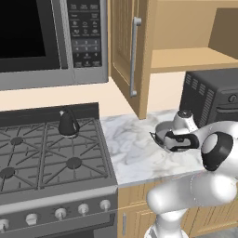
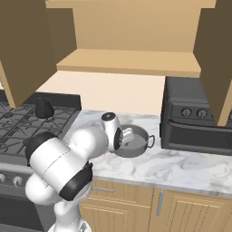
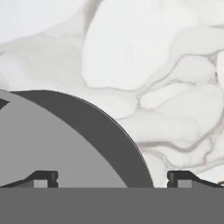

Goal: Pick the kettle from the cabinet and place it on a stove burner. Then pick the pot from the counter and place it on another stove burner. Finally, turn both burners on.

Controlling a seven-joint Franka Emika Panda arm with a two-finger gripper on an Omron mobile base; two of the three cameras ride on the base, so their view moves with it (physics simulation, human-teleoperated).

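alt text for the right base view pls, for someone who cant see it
The white arm reaches down with its gripper open over the rim of the grey pot on the marble counter. The black kettle already sits on a back burner of the stove at left. An open wooden cabinet hangs above, a black toaster oven at right.

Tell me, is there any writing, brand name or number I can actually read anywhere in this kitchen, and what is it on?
Nothing can be read.
Microwave control panel: rows of pale key labels, too small and blurred to read.
Stove knobs: no markings visible.
Toaster oven dials: no markings that I can make out.
Kettle, pot, cabinet door: plain, no labels.
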